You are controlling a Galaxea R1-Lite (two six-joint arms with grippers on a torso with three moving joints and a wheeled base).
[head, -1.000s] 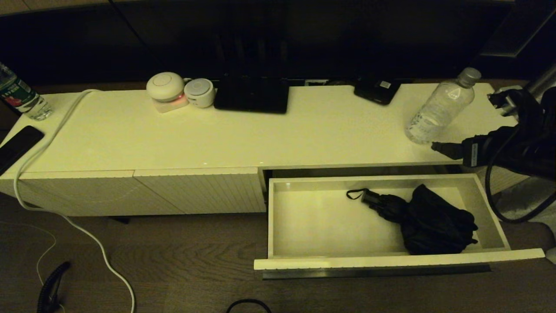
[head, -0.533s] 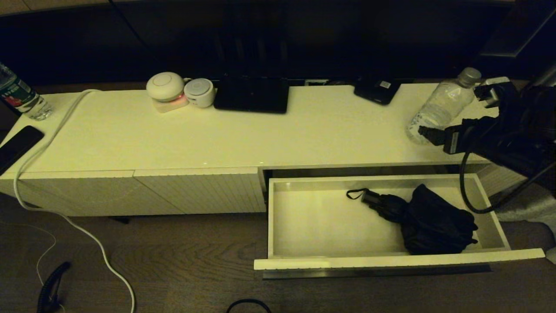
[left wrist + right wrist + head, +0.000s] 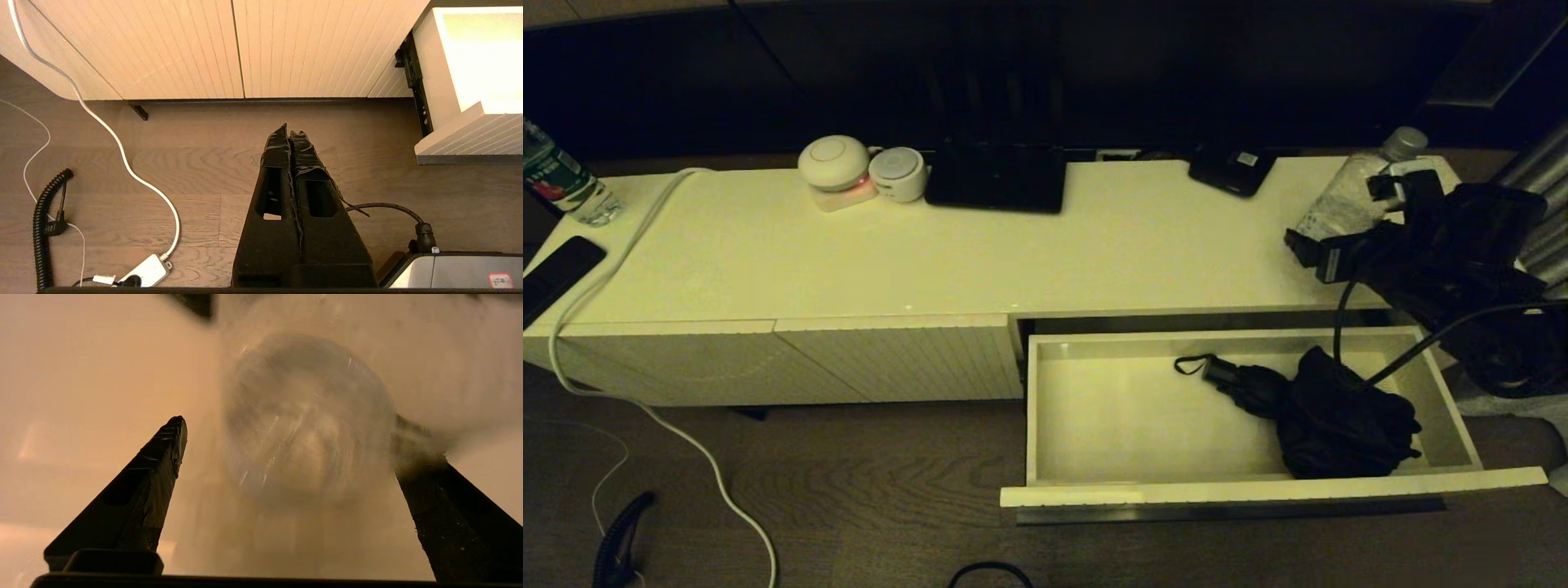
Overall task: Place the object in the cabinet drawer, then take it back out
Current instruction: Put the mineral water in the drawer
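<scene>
I have the cabinet drawer (image 3: 1045, 408) pulled fully out at the right end of the low cream cabinet (image 3: 931, 253), its smooth pale floor lit and its ribbed front with the dark handle strip toward me. Inside, a folded black umbrella (image 3: 1327, 416) lies in the right half, its strap end pointing toward the middle of the drawer; the left half is bare.

Above the drawer's right end, on the cabinet top, stands a clear water bottle (image 3: 1347, 204) with a grey cap. My right hand (image 3: 286, 457) is at that bottle (the wrist camera looks straight at its round clear body), fingers spread wide with one on either side of it; whether either finger touches it I cannot tell.

Further out along the top I see two round white gadgets (image 3: 862, 167), a flat black device (image 3: 996, 180), a small dark box (image 3: 1232, 170), and at the far left another bottle (image 3: 560, 184) and a dark phone (image 3: 556, 273). A white cable (image 3: 621, 253) drops from the top onto the wood-grain floor (image 3: 849, 490), where a coiled black cord (image 3: 43, 228) lies. The room behind is dark.

My left hand (image 3: 291, 136) hangs parked over the floor before the ribbed panels, fingers pressed together, holding nothing.
</scene>
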